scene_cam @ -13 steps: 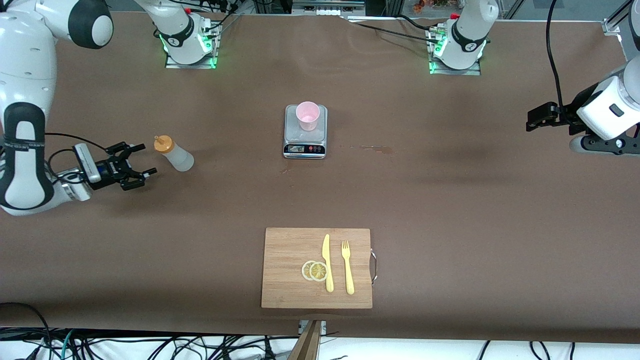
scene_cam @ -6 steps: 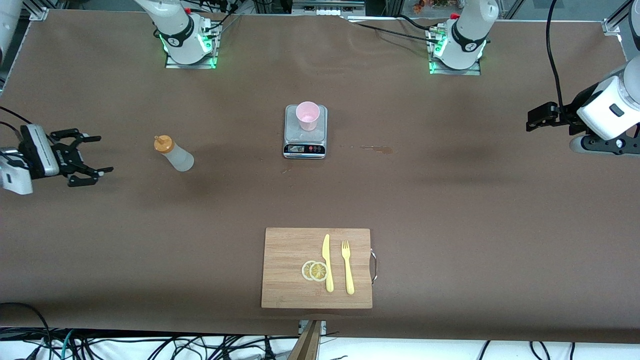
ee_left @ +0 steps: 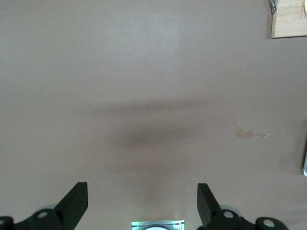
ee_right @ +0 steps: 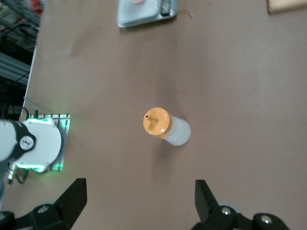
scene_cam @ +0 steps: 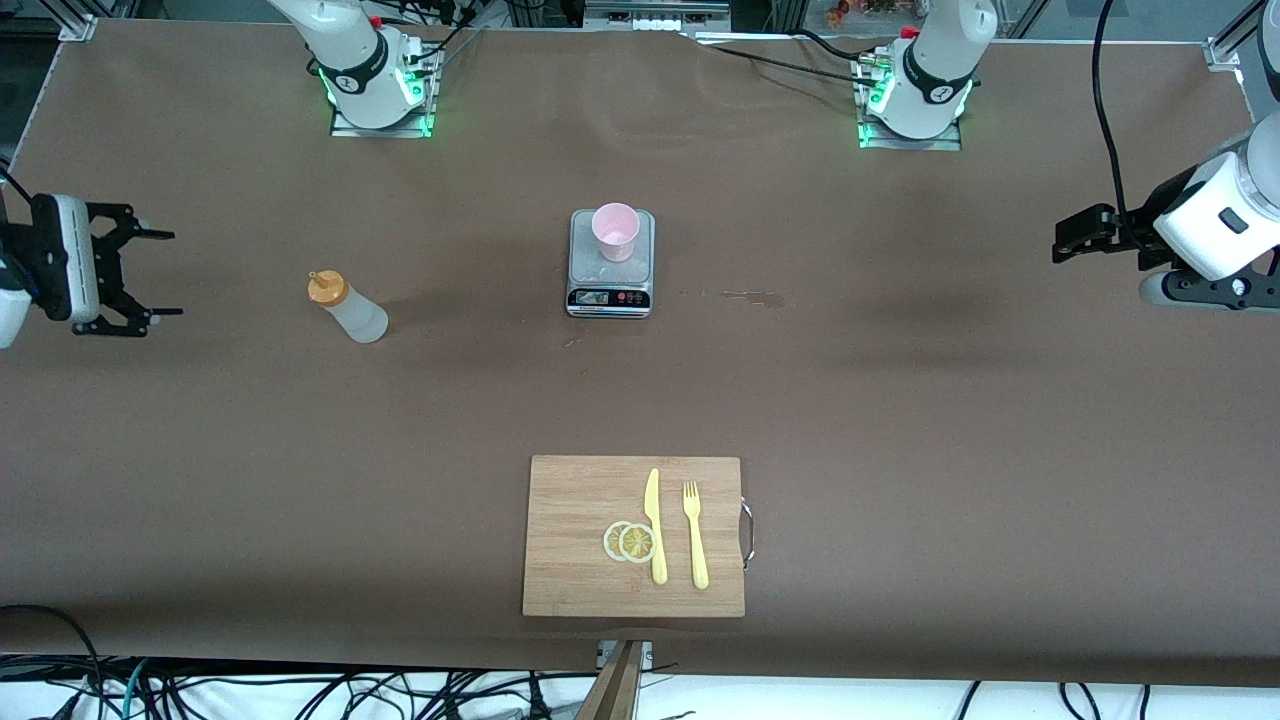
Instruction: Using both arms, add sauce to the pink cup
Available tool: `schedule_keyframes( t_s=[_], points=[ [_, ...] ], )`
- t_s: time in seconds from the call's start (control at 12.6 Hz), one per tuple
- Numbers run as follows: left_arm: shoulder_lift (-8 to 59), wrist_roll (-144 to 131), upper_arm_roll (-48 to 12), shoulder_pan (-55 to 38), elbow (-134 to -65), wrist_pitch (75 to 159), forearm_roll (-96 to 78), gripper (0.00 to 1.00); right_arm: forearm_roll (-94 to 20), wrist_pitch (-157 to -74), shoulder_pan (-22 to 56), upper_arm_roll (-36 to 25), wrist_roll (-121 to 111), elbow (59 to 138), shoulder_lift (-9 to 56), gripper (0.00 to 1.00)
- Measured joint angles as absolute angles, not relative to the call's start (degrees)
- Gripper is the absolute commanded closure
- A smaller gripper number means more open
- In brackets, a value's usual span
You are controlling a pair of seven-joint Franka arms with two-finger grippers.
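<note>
The sauce (scene_cam: 347,307), a small whitish squeeze bottle with an orange nozzle cap, stands upright on the brown table (scene_cam: 900,420) toward the right arm's end, its long axis vertical and nothing touching it. The pink cup (scene_cam: 615,231) sits on the plate of a small grey kitchen scale (scene_cam: 611,290) at the middle of the table, well apart from the bottle and slightly farther from the front camera. The right gripper (scene_cam: 140,272) hangs over the table edge at its own arm's end, fingers spread wide and empty; the bottle lies from it toward the middle of the table, level with the opening between the fingers, with bare table between them. In the right wrist view the bottle's orange cap (ee_right: 156,121) appears centred between the two fingers (ee_right: 71,199), so a straight advance looks likely to bring the fingers around the bottle's body. The right arm is clearly the nearer one to the sauce. The left gripper (scene_cam: 1072,233) waits in the air over the table's other end, well apart from both cup and bottle; the left wrist view shows its fingers (ee_left: 76,202) wide apart over bare table. A faint smear (scene_cam: 750,296), possibly spilled sauce, marks the table beside the scale. Nearer the front camera lies a wooden cutting board (scene_cam: 580,560) carrying a yellow knife (scene_cam: 654,525), a yellow fork (scene_cam: 694,534) and two lemon slices (scene_cam: 630,541).
</note>
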State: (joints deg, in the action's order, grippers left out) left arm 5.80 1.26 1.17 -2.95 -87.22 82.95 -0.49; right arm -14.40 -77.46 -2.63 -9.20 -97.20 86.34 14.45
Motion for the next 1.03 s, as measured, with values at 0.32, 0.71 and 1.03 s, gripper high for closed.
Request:
schedule_keyframes(
  t_s=[0.32,0.71,1.03],
  points=[
    [5.81,1.26,1.17,-2.95,-87.21,82.95,-0.49,0.0,-9.54,-77.81,-1.38,-5.74,-75.62,89.35,6.43,0.0],
    [5.81,1.26,1.18,-2.95,-87.2,82.95,-0.5,0.0,-5.34,-78.81,2.77,-5.07,-49.38,91.51,0.26,0.0],
    [5.81,1.26,1.18,-2.95,-87.2,82.95,-0.5,0.0,-2.1,-88.17,4.11,-4.71,-42.07,93.02,-1.6,0.0]
  ],
)
